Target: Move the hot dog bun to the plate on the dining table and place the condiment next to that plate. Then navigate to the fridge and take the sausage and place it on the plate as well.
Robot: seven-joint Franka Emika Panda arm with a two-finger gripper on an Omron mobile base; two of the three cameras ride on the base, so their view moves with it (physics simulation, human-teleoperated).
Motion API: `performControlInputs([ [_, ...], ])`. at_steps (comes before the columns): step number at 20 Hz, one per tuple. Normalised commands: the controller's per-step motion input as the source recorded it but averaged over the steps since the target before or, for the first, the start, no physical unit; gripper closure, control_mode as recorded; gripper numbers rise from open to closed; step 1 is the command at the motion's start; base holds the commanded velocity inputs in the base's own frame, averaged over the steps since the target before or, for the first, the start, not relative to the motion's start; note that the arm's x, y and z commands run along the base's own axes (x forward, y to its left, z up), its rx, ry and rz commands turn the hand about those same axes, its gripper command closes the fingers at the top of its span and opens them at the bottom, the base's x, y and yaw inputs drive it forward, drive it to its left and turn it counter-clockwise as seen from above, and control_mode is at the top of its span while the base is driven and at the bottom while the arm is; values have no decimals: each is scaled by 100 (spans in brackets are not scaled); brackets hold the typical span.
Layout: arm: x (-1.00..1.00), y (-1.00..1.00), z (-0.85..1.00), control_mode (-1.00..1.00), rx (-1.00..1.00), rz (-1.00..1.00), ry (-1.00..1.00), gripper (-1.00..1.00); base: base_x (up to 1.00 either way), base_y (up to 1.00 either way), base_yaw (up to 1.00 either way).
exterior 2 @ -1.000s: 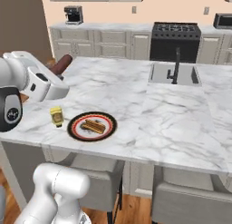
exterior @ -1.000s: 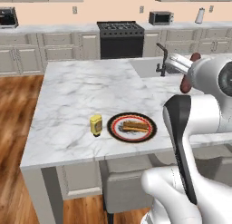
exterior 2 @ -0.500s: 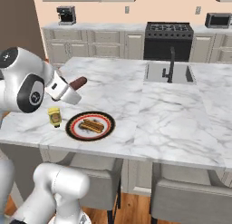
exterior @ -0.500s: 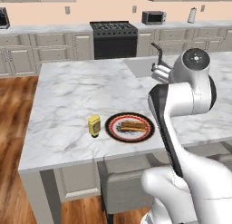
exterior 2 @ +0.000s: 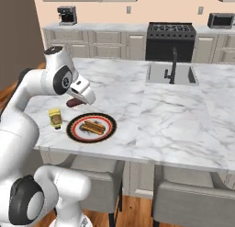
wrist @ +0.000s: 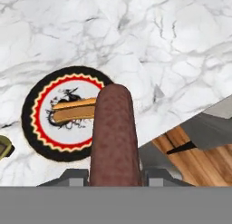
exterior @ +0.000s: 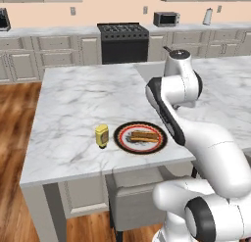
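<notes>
The tool (wrist: 114, 175) is pinching the sausage (wrist: 114, 134), its two dark fingertips pressed against the sides of the near end, one on each side. In the hand view the sausage projects forward from between the fingertips as a dark reddish-brown cylinder, and its far end overlaps the right portion of the plate (wrist: 31, 110) below. In the right base view the sausage (exterior 2: 72, 103) shows as a dark stub under the white hand, above the bench and just up and to the left of the plate (exterior 2: 75, 132); it is clear of the plate surface.

The plate (exterior: 121, 138) sits near the front edge of the marble bench (exterior: 73, 101). It has a dark rim, a red ring and a pale centre. The hot dog bun (exterior: 144, 136) lies on the plate, roughly across its middle; the same bun (exterior 2: 94, 127) rests centrally on the plate in the right base view, and in the hand view the bun (wrist: 72, 110) lies level across the pale centre, partly hidden behind the sausage.

The condiment (exterior: 102, 135), a yellow squeeze bottle, stands upright on the bench just beside the plate's left edge, apart from the rim. The right base view confirms the condiment (exterior 2: 55, 118) standing just left of the plate.

The sink (exterior 2: 170, 75) with black faucet (exterior 2: 173, 65) is set in the bench, well apart from the plate.
</notes>
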Motion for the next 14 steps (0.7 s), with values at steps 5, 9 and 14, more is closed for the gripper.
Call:
performControlInputs([
  [5, 47, 10, -65, -100, 0, 8, 0, 100, 0, 0, 0],
  [9, 44, 3, -78, -100, 0, 12, 0, 100, 0, 0, 0],
  [14, 37, 1, -81, -100, 0, 13, 3, 100, 0, 0, 0],
])
